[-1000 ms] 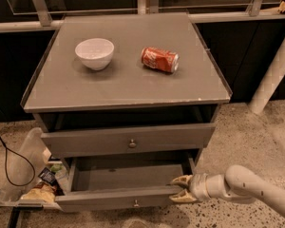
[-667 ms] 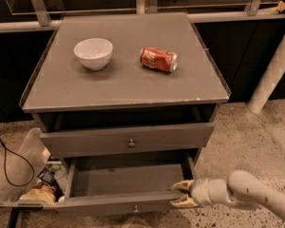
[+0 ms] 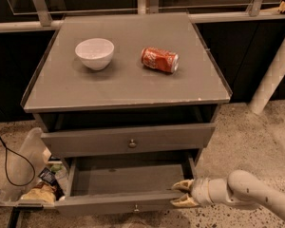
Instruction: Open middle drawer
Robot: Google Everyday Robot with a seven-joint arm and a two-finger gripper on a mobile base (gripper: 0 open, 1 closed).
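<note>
The middle drawer (image 3: 128,179) of the grey cabinet (image 3: 128,87) stands pulled out and shows a plain grey inside. Its slim front (image 3: 109,204) carries a small knob (image 3: 136,207). My gripper (image 3: 181,194) is at the right end of that front. One fingertip (image 3: 182,185) lies on the inner side and the other on the outer side, so the gripper clasps the front panel. The pale arm (image 3: 247,194) comes in from the lower right. The taller top drawer (image 3: 128,139) with its larger knob (image 3: 132,143) is shut. No lower drawer is in view.
A white bowl (image 3: 94,53) and a red soda can (image 3: 159,60) lying on its side sit on the cabinet top. A clear bin with wrappers (image 3: 26,189) and a black cable (image 3: 4,163) are on the floor at left. A white post (image 3: 275,65) stands at right.
The gripper has moved slightly toward the camera with the drawer front in it. The middle drawer is out a little further. Bowl and can have not moved.
</note>
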